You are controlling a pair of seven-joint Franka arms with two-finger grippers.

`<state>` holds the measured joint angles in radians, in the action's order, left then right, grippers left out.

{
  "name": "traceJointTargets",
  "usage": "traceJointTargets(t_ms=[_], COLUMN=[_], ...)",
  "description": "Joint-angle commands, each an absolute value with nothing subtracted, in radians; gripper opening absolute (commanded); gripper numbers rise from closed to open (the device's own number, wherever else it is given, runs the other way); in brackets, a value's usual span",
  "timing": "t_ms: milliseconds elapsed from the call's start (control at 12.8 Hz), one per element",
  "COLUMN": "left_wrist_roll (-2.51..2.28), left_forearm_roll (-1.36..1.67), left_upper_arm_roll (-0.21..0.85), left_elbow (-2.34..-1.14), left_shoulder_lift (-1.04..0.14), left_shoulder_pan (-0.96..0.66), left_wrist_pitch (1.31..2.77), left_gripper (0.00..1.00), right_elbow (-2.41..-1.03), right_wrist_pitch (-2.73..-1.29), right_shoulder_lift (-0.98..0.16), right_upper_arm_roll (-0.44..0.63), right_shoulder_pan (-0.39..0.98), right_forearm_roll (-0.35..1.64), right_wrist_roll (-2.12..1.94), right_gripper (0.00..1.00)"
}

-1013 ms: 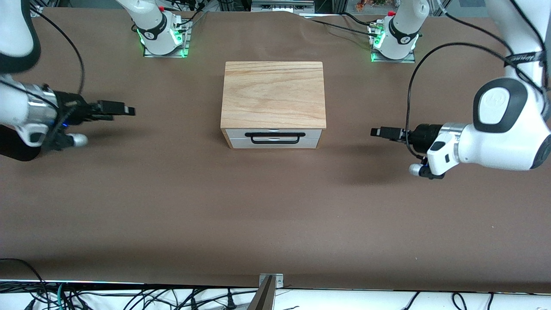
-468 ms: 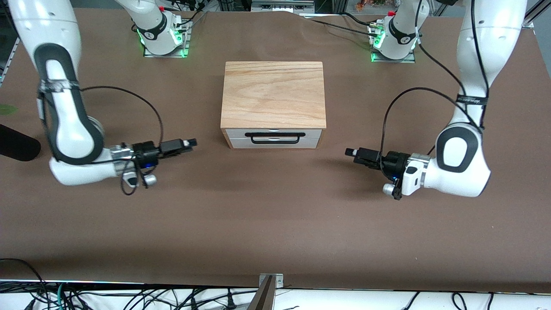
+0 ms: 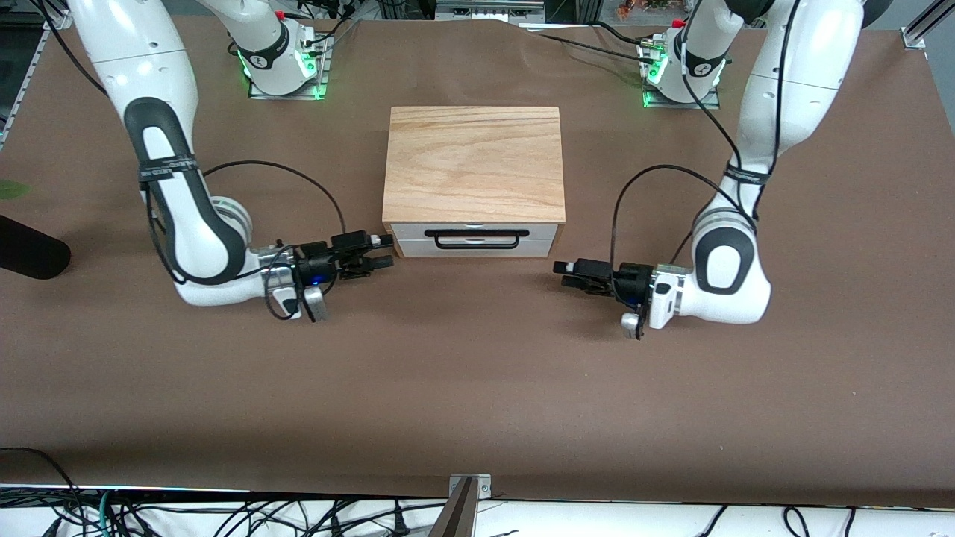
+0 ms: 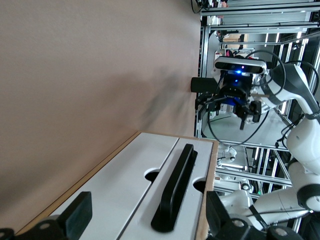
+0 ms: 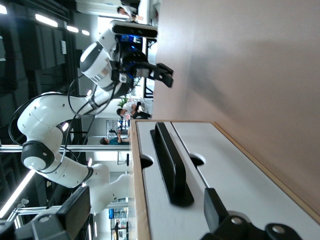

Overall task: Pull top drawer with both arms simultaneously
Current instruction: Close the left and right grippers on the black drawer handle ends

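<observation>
While both arms reach low over the brown worktop (image 3: pixel 477 388), the top drawer (image 3: pixel 475 232) sits pushed in, flush with the front of the light-wood cabinet (image 3: pixel 474 164) in the middle of the worktop. Its front is a white panel with a thin black bar handle (image 3: pixel 471 238) across it and a small notch in its top edge. In the wrist views the handle stands out from the white face, with a rounded notch on each side of it.

From the drawer, the right tool (image 3: pixel 382 251) is at about 9 o'clock, just beside the cabinet's front corner. Its fingers are spread apart and hold nothing. The left tool (image 3: pixel 565 274) is at about 4 o'clock from the drawer, near the other front corner but not touching it. Its fingers are also apart and empty. Both tools point toward the drawer from each end.
</observation>
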<state>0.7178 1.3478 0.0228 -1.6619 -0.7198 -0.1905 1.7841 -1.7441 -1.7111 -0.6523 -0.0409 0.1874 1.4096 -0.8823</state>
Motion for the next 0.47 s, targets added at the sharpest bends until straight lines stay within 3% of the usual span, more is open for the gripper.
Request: traceJointTargets(t_ms=[0,78,234,390], left_wrist_roll=[0.768,0.77,0.796,0.81], left_forearm_roll=[1.419,1.423,1.427,1.427], left_upper_arm_roll=[0.075,0.092,0.11,0.124], left_elbow=[-1.723,-1.726,-1.732,-1.736], left_shoulder_lift=[-0.692,-0.692,-0.693,-0.693], left_shoulder_pan=[-0.192,-0.192,-0.193,-0.195], left_wrist_pitch=[1.864,1.873,1.882,1.888], left_gripper=[1.0,0.98,0.92,0.82], right_elbow=[-1.807,-1.825,-1.835,-1.859], right_wrist_pitch=[-1.784,-1.793,-1.795,-1.795], right_shoulder_lift=[-0.663,-0.667,-0.676,-0.676], right_upper_arm_roll=[-0.038,-0.038,-0.038,-0.038], right_shoulder_pan=[0.256,0.273,0.279,0.293], right_forearm_roll=[1.552,1.589,1.6,1.615], right_wrist_roll=[-1.021,-1.057,-1.074,-1.075], right_gripper=[0.93,0.92,0.71,0.64])
